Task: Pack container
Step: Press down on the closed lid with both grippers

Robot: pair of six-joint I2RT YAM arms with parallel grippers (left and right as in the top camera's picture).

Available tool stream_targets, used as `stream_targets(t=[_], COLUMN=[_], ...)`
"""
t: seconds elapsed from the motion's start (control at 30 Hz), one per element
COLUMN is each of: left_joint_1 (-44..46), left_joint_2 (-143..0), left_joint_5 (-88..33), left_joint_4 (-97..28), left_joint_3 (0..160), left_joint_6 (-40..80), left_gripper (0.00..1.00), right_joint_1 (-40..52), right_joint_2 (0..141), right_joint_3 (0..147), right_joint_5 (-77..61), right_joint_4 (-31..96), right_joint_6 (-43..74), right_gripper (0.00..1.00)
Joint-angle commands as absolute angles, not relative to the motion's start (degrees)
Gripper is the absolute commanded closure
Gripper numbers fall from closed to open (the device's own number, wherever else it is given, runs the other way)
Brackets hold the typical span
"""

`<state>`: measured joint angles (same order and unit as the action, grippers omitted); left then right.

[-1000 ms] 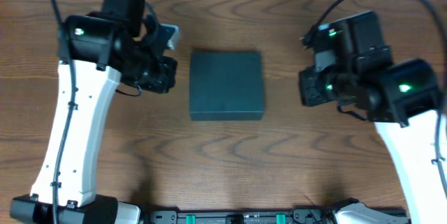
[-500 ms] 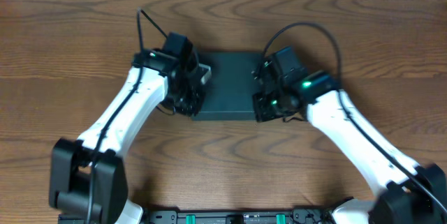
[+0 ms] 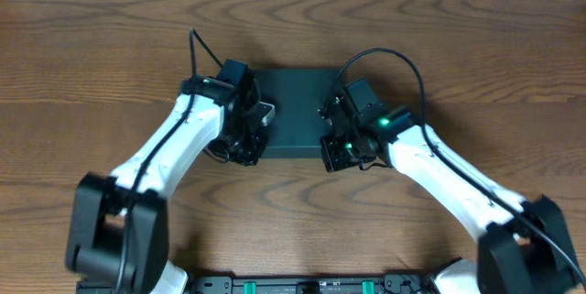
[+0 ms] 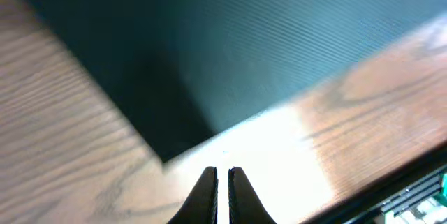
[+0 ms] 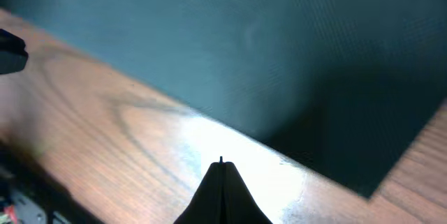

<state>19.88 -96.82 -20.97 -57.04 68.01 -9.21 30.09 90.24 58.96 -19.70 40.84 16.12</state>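
The container (image 3: 298,102) lies flat at the middle of the table (image 3: 458,38), nearer its far edge. It is a dark teal-green box, roughly square, with crisp straight edges and its lid lying flush and shut. Close up, its matte cardboard surface (image 4: 279,42) shows a fine, even ribbing of thin parallel lines. The table is brown wood veneer with long wavy grain, and it takes a pale glare just in front of the box.

Both white arms reach in from the near side, with their black wrist housings at the box's two near corners. The left arm (image 3: 174,147) bends toward the near-left corner and the right arm (image 3: 439,170) toward the near-right one. A thin black cable (image 3: 389,56) loops above the right wrist, over the box's right edge.

The left gripper (image 4: 223,178) is clenched on nothing. Its two slim, dark, tapered fingers stand almost together with only a hairline slit between them. They sit over bare wood (image 4: 70,147) just short of the box's corner, apart from the cardboard.

The right gripper (image 5: 221,167) is also closed and empty, its fingers pressed into one black wedge with a sharp tip. It sits over the glossy wood (image 5: 105,133), close to the container's (image 5: 244,42) near edge but not touching it. That edge runs diagonally across the right wrist view.

A black rail (image 3: 302,285) with green markings runs along the table's near edge.
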Motion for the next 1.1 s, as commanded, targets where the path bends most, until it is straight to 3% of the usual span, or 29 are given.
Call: stream_targets(t=[0.0,0.27,0.53,0.8,1.07], left_joint_1=[19.70,19.75,19.75,19.75,19.68], left_joint_2=[-89.97,-88.23,-96.36,-99.85,-88.64], left_joint_5=[-20.58,-20.03,-20.05,-20.05,-17.34], left_joint_4=[-56.38,-43.42,-40.21,-47.18,-64.18], left_joint_3=[69.28,69.21,69.21,69.43,77.73], left_joint_6=[-9.17,-11.16,-11.14,-11.11,-10.24], left_gripper=[0.94,0.94,0.94,0.94,0.94], right_joint_1=[30.37,29.93,29.93,29.93,29.93], right_joint_2=[83.94,82.61,89.91,91.42,75.66], right_joint_3=[59.31,59.29,59.29,59.51,69.69], right_joint_5=[-19.73,-9.56,-9.23,-13.50,-8.67], right_joint_4=[40.23,35.51,32.77,36.82,53.76], right_joint_6=[15.42,16.69,16.71,16.95,15.38], right_gripper=[0.99,0.99,0.99,0.99,0.99])
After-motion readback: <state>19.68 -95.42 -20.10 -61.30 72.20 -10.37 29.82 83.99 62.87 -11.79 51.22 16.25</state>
